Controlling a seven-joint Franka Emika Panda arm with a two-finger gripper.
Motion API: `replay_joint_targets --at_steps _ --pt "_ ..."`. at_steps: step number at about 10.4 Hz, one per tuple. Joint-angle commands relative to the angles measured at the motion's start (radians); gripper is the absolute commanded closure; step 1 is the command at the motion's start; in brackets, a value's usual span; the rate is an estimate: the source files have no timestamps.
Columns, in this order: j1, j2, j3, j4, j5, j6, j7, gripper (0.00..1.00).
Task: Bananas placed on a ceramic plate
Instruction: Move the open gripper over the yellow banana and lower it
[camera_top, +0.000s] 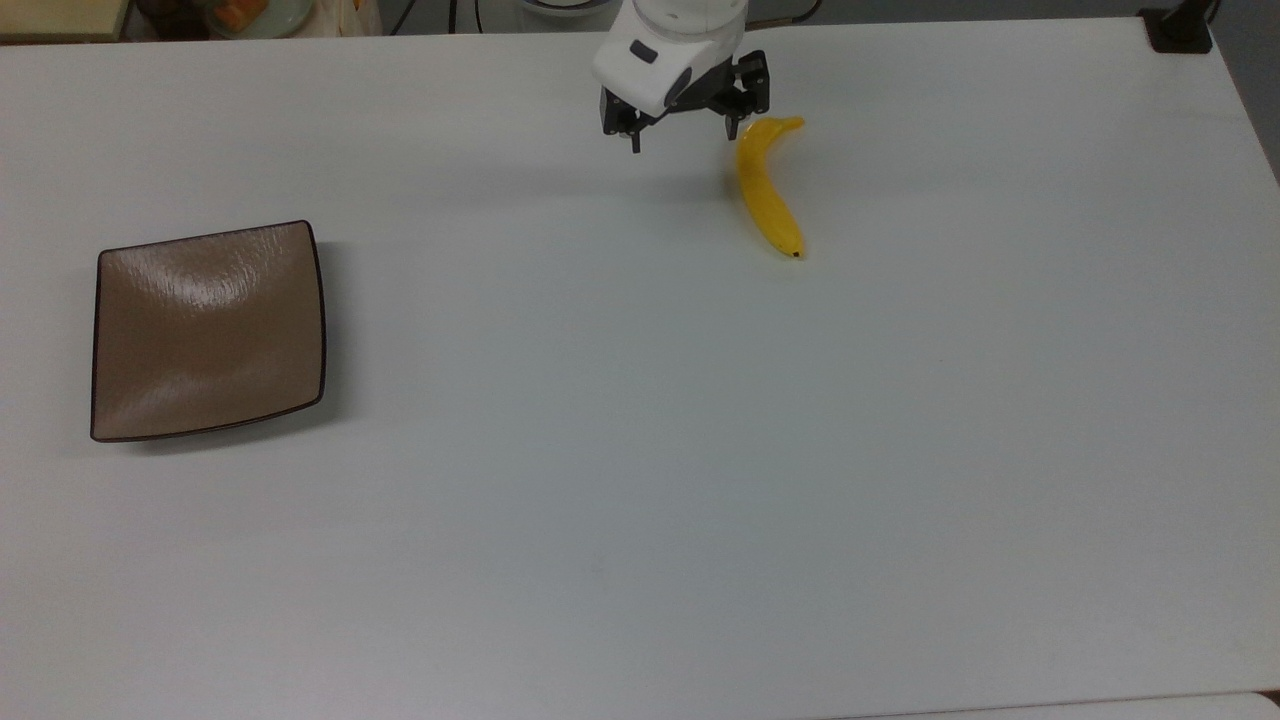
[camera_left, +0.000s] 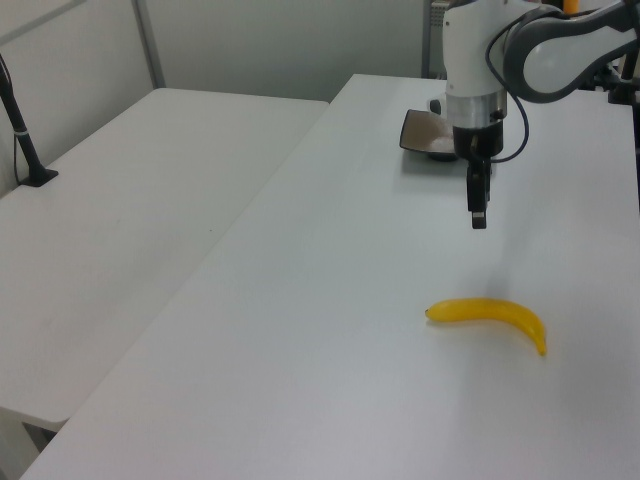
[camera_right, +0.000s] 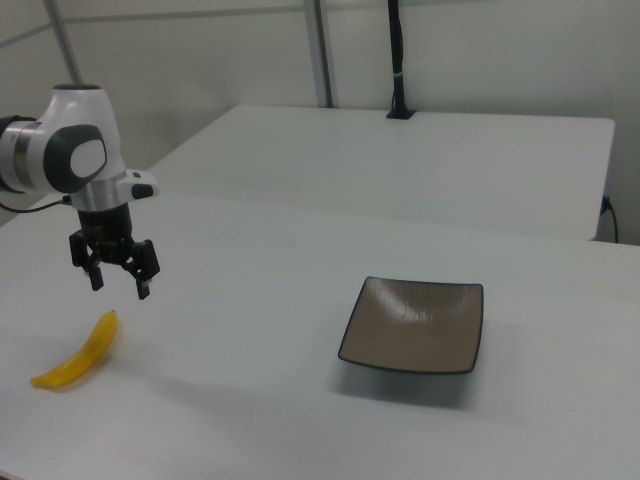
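A yellow banana (camera_top: 768, 190) lies flat on the white table (camera_top: 640, 450), toward the top view's upper right. It also lies near the front in the left view (camera_left: 490, 312) and at the right view's lower left (camera_right: 78, 355). The square brown plate (camera_top: 208, 330) (camera_right: 415, 325) sits bare at the top view's left, far from the banana. In the left view the arm partly covers the plate (camera_left: 420, 130). My gripper (camera_top: 683, 140) hangs open and holds nothing, above the table just to the top view's left of the banana's stem end (camera_left: 478, 215) (camera_right: 120, 288).
A second white table (camera_left: 120, 220) stands beside this one, with a black post (camera_left: 20, 120) clamped to it. A black clamp (camera_top: 1180, 30) sits at the top view's top right corner. Clutter lies beyond the table's far edge at the top view's top left.
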Motion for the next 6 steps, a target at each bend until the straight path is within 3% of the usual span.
replay_joint_targets --at_steps 1,6 --pt "0.029 0.034 0.034 -0.013 0.015 0.025 0.010 0.00" --pt "0.064 0.134 0.068 -0.018 0.029 0.149 0.073 0.00"
